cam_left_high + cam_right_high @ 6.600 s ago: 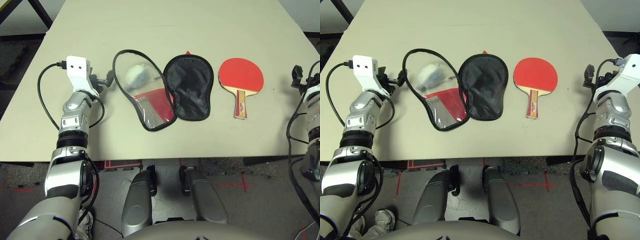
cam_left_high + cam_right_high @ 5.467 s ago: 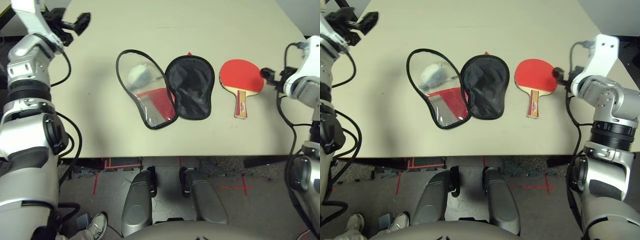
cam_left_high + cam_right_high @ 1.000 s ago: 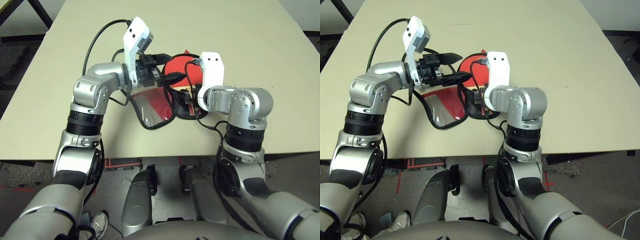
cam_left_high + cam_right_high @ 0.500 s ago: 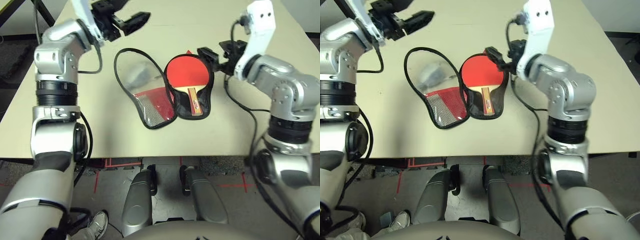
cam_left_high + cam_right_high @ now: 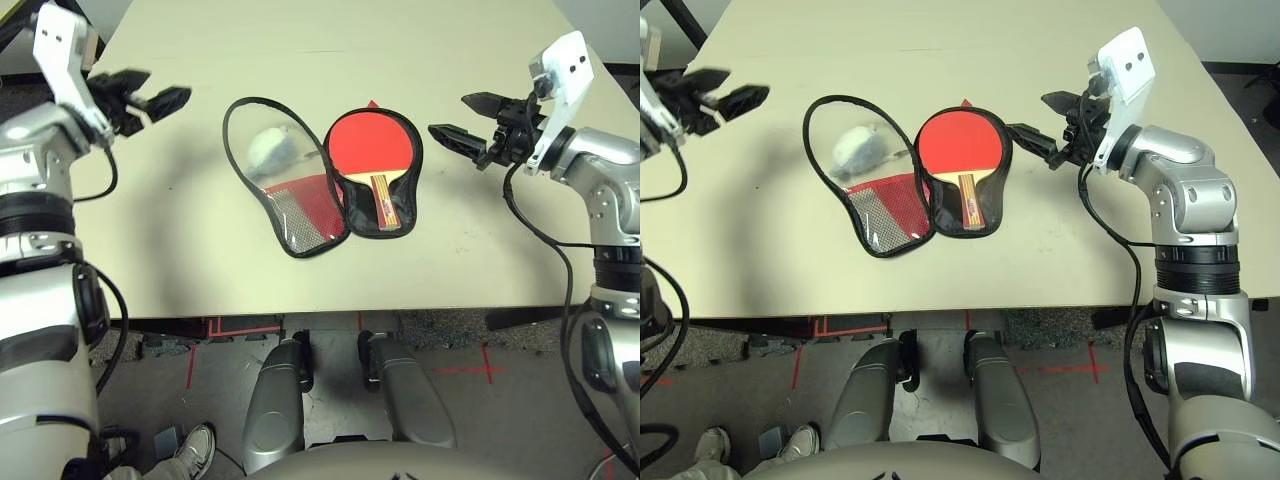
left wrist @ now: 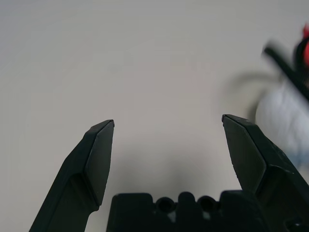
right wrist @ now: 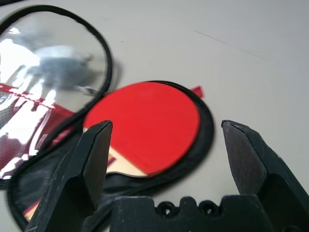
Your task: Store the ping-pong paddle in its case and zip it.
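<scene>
The ping-pong paddle (image 5: 372,146) lies red face up on the black-lined half of the case (image 5: 417,185), its striped handle (image 5: 385,203) pointing toward me. The case lies unzipped and spread flat, and its other flap (image 5: 300,208) with red mesh lies to the left. A grey-white soft lump (image 5: 270,148) rests under that flap. My right gripper (image 5: 450,114) hovers open to the right of the paddle, empty. In its wrist view the right gripper (image 7: 166,125) frames the red face (image 7: 145,123). My left gripper (image 5: 150,95) is open and empty, well left of the case.
The beige table (image 5: 200,260) reaches wide on both sides of the case, with its front edge (image 5: 330,315) close to me. Black cables (image 5: 545,240) hang from both forearms. The left wrist view catches bare tabletop (image 6: 145,58) and the blurred lump (image 6: 285,113).
Both grippers have drawn back from the case, the left one to the left, the right one to the right and higher. The paddle now lies in the black half.
</scene>
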